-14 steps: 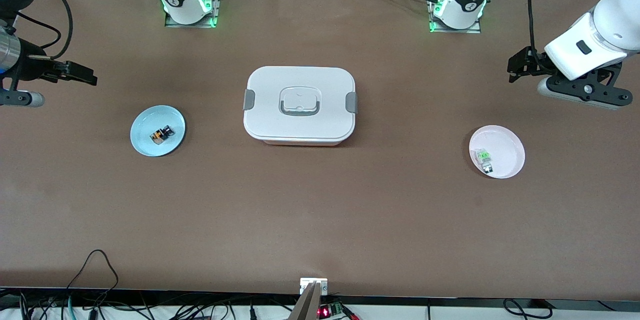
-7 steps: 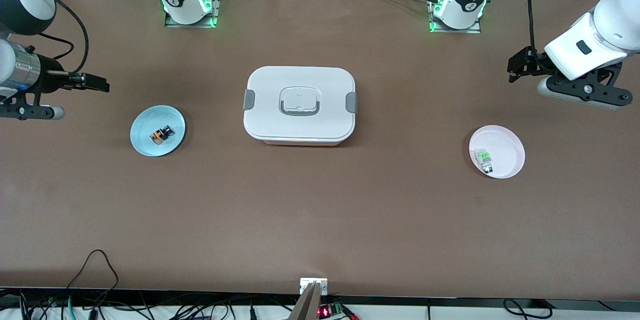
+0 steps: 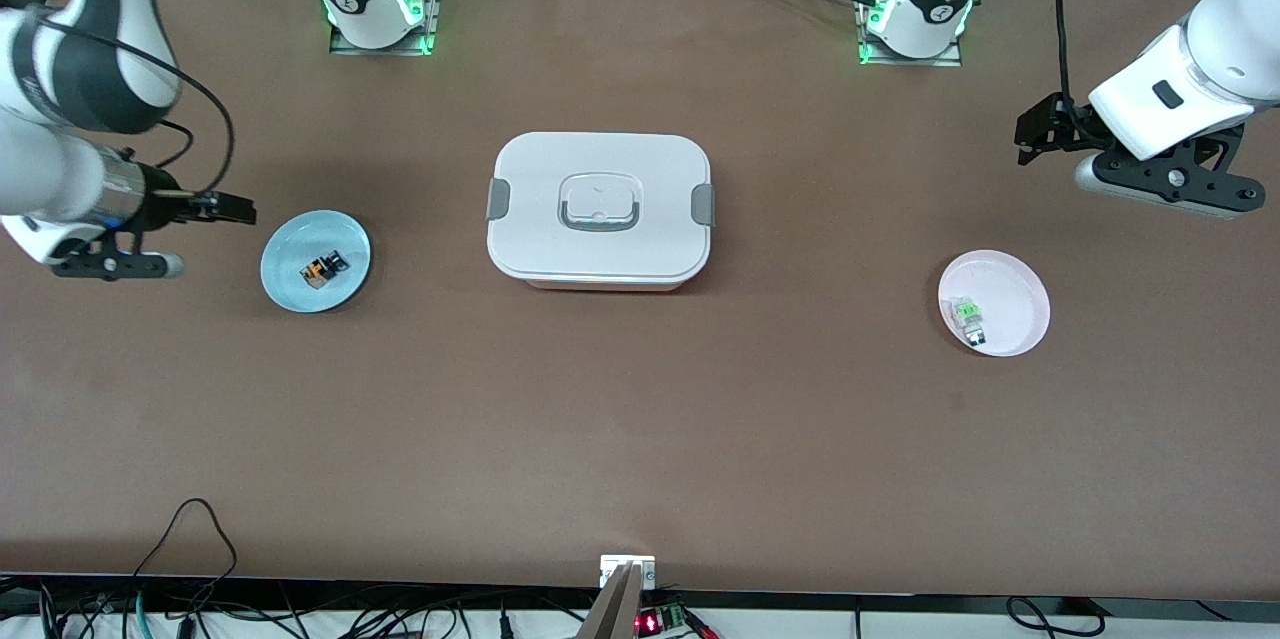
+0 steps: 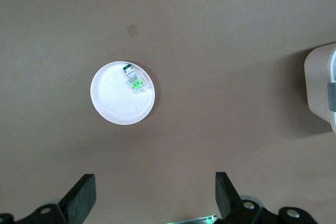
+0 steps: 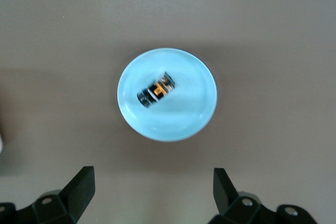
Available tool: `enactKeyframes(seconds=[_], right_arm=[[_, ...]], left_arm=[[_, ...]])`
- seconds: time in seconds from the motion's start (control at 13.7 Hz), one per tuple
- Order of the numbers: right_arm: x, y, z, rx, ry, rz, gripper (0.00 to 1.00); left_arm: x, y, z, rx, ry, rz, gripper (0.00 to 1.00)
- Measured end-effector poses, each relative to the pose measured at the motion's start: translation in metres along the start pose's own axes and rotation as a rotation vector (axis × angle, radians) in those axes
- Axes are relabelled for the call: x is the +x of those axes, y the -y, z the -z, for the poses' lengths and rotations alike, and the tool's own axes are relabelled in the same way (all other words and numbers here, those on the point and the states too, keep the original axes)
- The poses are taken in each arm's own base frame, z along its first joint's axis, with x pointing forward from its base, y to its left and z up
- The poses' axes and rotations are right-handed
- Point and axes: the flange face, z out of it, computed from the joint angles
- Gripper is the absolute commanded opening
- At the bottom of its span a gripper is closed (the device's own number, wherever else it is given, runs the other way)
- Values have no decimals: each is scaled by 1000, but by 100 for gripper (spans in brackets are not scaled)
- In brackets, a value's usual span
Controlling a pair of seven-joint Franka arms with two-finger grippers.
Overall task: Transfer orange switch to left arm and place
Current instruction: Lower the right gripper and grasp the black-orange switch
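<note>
Front view shows the tiny black-and-orange switch (image 3: 323, 269) lying untouched on its round pale-blue plate (image 3: 285, 284). Right gripper (image 3: 232, 209) hovers beside it, fingers spread; left gripper (image 3: 1035, 131) (likewise spread) waits. White lidded box (image 3: 598, 209) sits between; everything remains.

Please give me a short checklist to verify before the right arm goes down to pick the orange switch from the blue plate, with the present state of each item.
1. Small black and orange switch lies on the round light blue plate: ok.
2. Right gripper is open, with the switch showing between its fingers in the right wrist view: ok.
3. Right gripper is over the plate: not ok; it is over the table beside the plate, toward the right arm's end.
4. Large white lidded box stands apart from the plate: ok.
5. Left gripper waits, open, over the table near the round pink plate with the green switch: ok.
</note>
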Motion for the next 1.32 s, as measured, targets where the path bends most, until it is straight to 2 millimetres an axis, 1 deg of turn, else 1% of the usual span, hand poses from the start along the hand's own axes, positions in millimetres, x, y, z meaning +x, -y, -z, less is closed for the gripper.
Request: enactKeyframes(seconds=[0.15,0.29,0.44,0.66,1.03,1.17,1.32], right_arm=[[2,5,-35,-3,-24,59,100],[3,5,-67,-8,-43,135,100],[4,5,-91,-26,-47,228,100],[8,4,-115,-35,-33,271,100],[23,5,-155,-35,-45,286,100],[26,6,-166,-34,-44,290,100],[28,7,-173,-34,-47,292,100]], left_arm=[[0,0,0,0,0,0,100],[0,0,0,0,0,0,100],[0,0,0,0,0,0,100],[0,0,0,0,0,0,100],[0,0,0,0,1,0,100],[0,0,0,0,1,0,100],[0,0,-1,0,2,0,100]])
